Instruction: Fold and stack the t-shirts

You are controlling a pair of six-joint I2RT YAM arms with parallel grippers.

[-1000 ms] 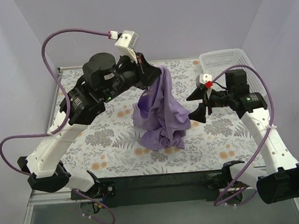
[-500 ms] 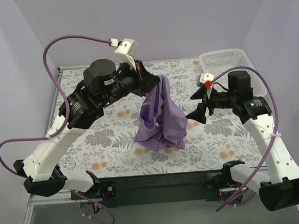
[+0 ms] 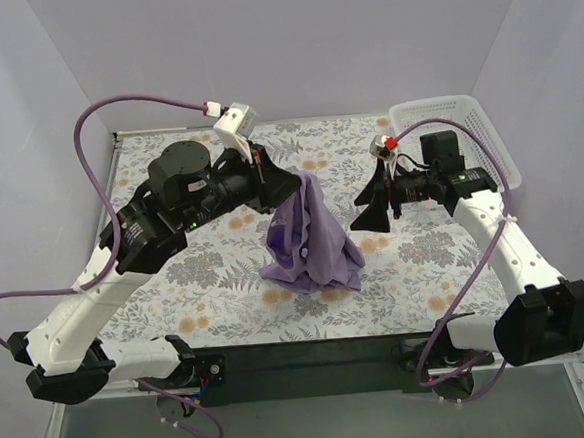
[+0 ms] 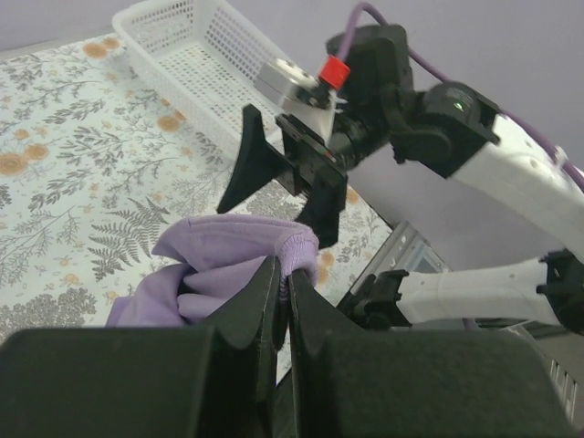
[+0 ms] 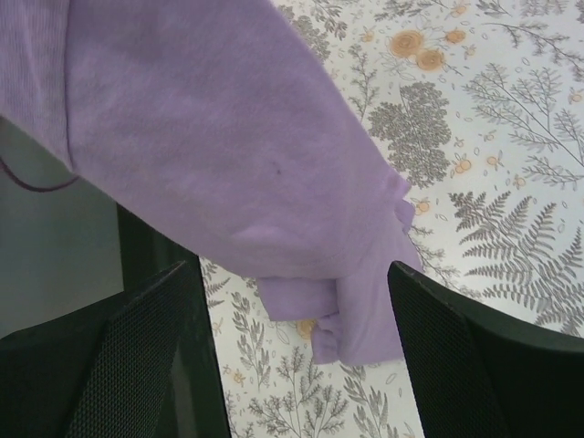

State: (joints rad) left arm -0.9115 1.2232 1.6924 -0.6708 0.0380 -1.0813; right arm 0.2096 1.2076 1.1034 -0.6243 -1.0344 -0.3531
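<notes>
A plain lavender-purple t-shirt (image 3: 311,240) hangs bunched from my left gripper (image 3: 297,179), its lower part resting crumpled on the flowered table. My left gripper (image 4: 284,271) is shut on a ribbed hem of the shirt (image 4: 233,258). My right gripper (image 3: 368,206) is open and empty, a little to the right of the hanging shirt and pointed at it. In the right wrist view the shirt (image 5: 228,155) fills the upper left, ahead of the wide-apart fingers (image 5: 155,356).
A white plastic mesh basket (image 3: 451,133) stands at the table's back right corner; it also shows in the left wrist view (image 4: 196,55). The flowered tablecloth (image 3: 196,276) covers the table. Purple walls close in the back and both sides.
My left gripper has lowered and drawn toward the left with the shirt, so more cloth rests on the table. My right gripper has turned a little, staying almost in place.
</notes>
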